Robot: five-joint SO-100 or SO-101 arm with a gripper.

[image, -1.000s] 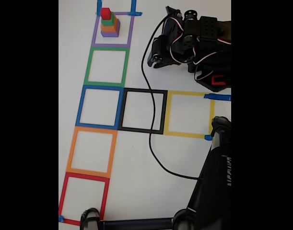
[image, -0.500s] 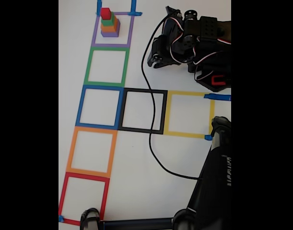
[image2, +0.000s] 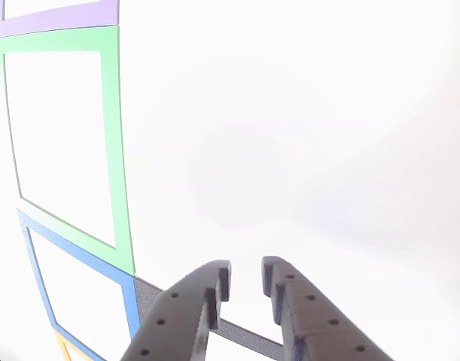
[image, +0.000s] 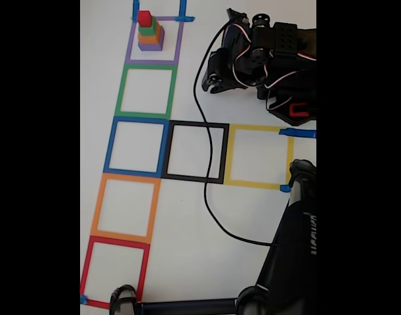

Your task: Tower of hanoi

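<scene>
Stack (image: pixel 149 31) sits untouched in the purple square (image: pixel 153 39) at 11 o'clock. Gripper (image2: pixel 245 280), slightly parted and empty, waits folded at 1 o'clock; next, reach for the red block (image: pixel 144 18).

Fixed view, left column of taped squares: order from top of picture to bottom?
Purple square holding the block stack → green square → blue square → orange square → red square.

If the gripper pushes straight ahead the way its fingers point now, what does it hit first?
Probably just bare white table. In the other view the gripper, slightly open and empty, points across blank surface, with the green square off to the left. Depth is unclear.
</scene>
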